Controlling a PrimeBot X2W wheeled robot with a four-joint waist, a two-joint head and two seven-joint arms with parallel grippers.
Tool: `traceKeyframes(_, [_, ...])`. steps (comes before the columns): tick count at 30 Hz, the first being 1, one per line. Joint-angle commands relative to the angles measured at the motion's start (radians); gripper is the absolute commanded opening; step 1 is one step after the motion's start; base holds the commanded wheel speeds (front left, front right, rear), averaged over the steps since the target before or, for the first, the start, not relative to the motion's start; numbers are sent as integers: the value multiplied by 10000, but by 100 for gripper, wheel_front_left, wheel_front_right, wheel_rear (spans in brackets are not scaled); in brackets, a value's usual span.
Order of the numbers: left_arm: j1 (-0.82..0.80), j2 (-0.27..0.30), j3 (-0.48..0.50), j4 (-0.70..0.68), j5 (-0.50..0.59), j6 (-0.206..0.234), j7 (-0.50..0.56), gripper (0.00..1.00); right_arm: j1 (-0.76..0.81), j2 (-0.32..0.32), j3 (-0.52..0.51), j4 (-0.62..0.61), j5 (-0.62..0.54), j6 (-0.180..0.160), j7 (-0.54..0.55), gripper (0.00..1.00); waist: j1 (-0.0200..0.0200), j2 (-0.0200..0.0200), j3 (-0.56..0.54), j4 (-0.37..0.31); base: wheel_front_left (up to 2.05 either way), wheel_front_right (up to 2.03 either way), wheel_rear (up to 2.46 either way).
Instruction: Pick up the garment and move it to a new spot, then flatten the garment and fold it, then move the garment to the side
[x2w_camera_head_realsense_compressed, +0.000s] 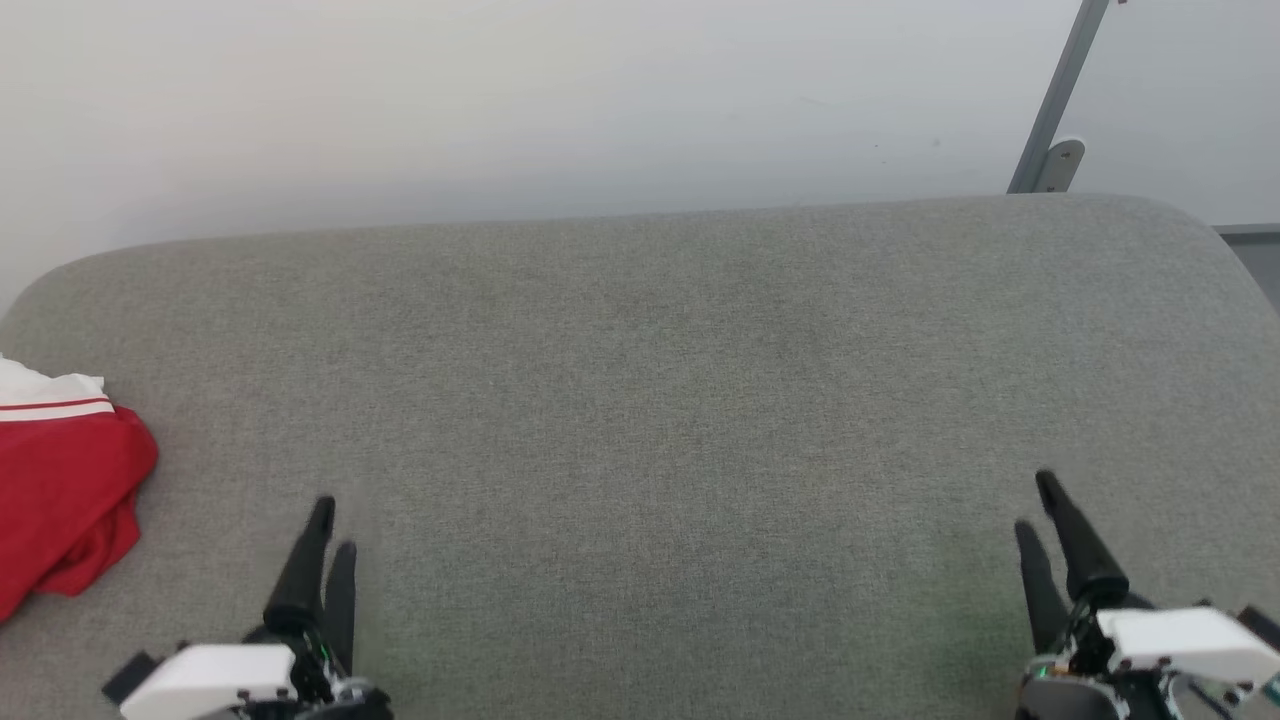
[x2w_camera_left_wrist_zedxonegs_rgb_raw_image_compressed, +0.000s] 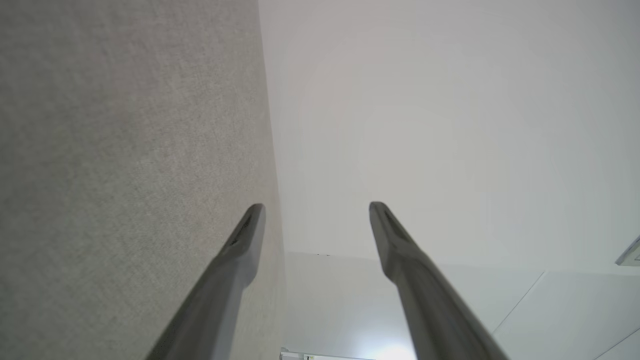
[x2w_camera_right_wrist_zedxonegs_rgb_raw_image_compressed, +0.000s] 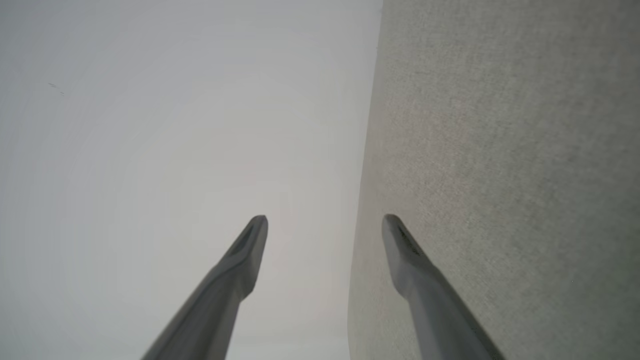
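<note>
So the garment (x2w_camera_head_realsense_compressed: 60, 490) is sitting bunched up at the far left edge of the grey fabric-covered counter (x2w_camera_head_realsense_compressed: 650, 380). It's mostly red, with a white bit and a red stripe showing on top, and part of it is running out of the head view, so I can't read any print on it.

The left hand (x2w_camera_head_realsense_compressed: 334, 527) is hovering over the counter's near edge, just to the right of the garment and not touching it. Its fingers are pulled in narrow, pretty much closed, and it's holding nothing. The right hand (x2w_camera_head_realsense_compressed: 1034, 504) is hanging over the near right side, well apart from the garment, and it's also drawn in narrow and carrying nothing.

Both are pointing toward the pale wall (x2w_camera_head_realsense_compressed: 500, 90) behind the counter. A grey metal post (x2w_camera_head_realsense_compressed: 1060, 100) is leaning against that wall near the far right corner.
</note>
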Motion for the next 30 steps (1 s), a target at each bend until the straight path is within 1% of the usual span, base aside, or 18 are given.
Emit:
traceKeyframes(1, [-16,8,-10,-66,3,9,-16,100,-24,-5,16,-56,-28,0,-26,100,1,0,0,0,0,0,0])
traceKeyframes(9, [58,65,-104,-612,155,170,-215,100,-125,-70,197,-289,-452,0,-315,100,1,0,-6,-3,0,0,0])
traceKeyframes(14, [106,251,-197,-850,645,311,-473,100,-219,-300,434,-295,-1329,0,-535,100,1,0,-13,-8,0,0,0])
traceKeyframes(20, [129,629,-442,-977,1737,608,-865,100,-379,-518,643,-149,-2856,0,-694,100,1,0,-29,-10,0,0,0])
traceKeyframes(21, [129,629,-442,-977,1737,608,-865,100,-379,-518,643,-149,-2856,0,-694,100,1,0,-29,-10,0,0,0])
traceKeyframes(30, [96,1230,-959,-969,3706,1129,-1313,100,-566,-641,769,-118,-4829,0,-698,100,1,0,-56,-10,0,0,0])
